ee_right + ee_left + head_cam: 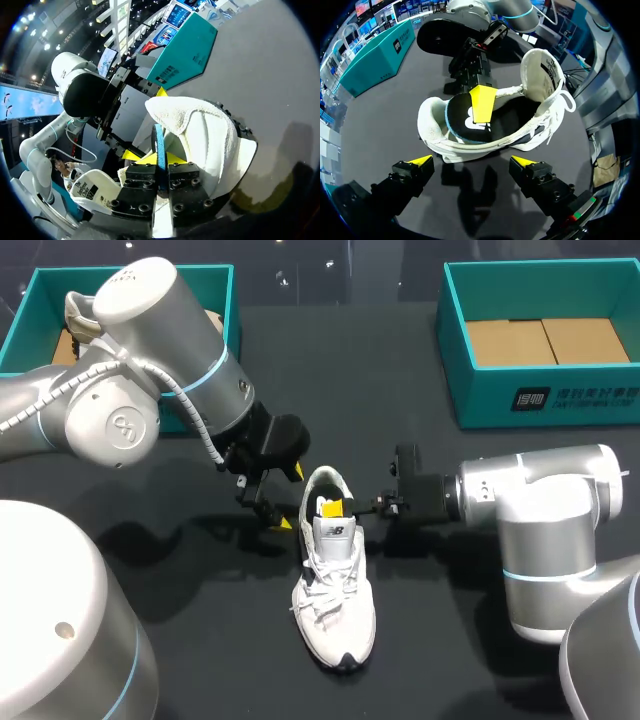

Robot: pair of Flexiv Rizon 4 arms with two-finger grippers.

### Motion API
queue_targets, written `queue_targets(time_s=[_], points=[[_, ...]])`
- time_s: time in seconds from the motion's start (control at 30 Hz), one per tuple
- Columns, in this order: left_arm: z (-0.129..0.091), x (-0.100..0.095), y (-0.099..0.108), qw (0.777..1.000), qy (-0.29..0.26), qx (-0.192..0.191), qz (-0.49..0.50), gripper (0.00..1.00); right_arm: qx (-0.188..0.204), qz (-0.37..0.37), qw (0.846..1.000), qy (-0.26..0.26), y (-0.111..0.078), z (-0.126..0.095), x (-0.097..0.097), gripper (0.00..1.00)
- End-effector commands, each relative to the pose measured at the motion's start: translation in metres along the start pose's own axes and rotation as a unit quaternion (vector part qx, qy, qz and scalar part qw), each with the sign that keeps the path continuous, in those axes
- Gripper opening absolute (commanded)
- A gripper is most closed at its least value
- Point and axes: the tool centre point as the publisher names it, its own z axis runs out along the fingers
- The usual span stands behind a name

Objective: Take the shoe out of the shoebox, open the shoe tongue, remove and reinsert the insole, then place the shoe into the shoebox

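Overhead, two close wrists, sharing shoe

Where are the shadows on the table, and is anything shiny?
Head view: a soft dark shadow lies on the table beside the white shoe, under the left arm, whose silver shell carries bright glare. Left wrist view: the open left hand throws dark shadows on the table between its fingers, beside the shoe. Right wrist view: a dim shadow falls on the table beside the shoe.

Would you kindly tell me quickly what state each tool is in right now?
Left tool: open, holding nothing, shoe ahead of it.
Right tool: shut on the insole.
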Motion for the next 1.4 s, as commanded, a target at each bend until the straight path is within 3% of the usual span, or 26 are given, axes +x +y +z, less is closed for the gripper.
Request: queue_targets(time_s=[0.03,0.23,0.27,0.3,0.43,0.8,0.93,1.17,1.2,1.23,1.27,1.4], points=[[0.000,0.000,0.000,1.000,0.000,-0.001,0.001,1.00,0.021,0.008,1.000,-0.012,-0.013,0.004,0.000,0.00],[0.000,0.000,0.000,1.000,0.000,-0.001,0.001,1.00,0.021,-0.007,1.000,-0.012,-0.007,0.006,0.005,0.00],[0.000,0.000,0.000,1.000,0.000,-0.001,0.001,1.00,0.017,-0.013,1.000,-0.011,-0.004,0.006,0.006,0.06],[0.000,0.000,0.000,1.000,0.000,-0.001,0.001,1.00,0.013,-0.021,1.000,-0.010,-0.001,0.005,0.007,0.21],[0.000,0.000,0.000,1.000,0.000,-0.001,0.001,1.00,-0.002,-0.052,0.999,-0.007,0.009,0.002,0.012,0.38],[0.000,0.000,0.000,1.000,0.000,-0.001,0.001,1.00,-0.021,-0.099,0.995,0.000,0.026,-0.004,0.017,0.38],[0.000,0.000,0.000,1.000,0.000,-0.001,0.001,1.00,-0.024,-0.109,0.994,0.003,0.031,-0.003,0.015,0.45],[0.000,0.000,0.000,1.000,0.000,-0.001,0.001,1.00,-0.018,-0.094,0.995,-0.004,0.036,0.002,-0.003,0.39],[0.000,0.000,0.000,1.000,0.000,-0.001,0.001,1.00,-0.017,-0.089,0.996,-0.008,0.035,0.002,-0.005,0.35],[0.000,0.000,0.000,1.000,0.000,-0.001,0.001,1.00,-0.016,-0.085,0.996,-0.011,0.034,0.003,-0.008,0.22],[0.000,0.000,0.000,1.000,0.000,-0.001,0.001,1.00,-0.014,-0.080,0.997,-0.011,0.033,0.003,-0.010,0.00],[0.000,0.000,0.000,1.000,0.000,-0.001,0.001,1.00,-0.006,-0.064,0.998,-0.016,0.023,0.005,-0.012,0.00]])
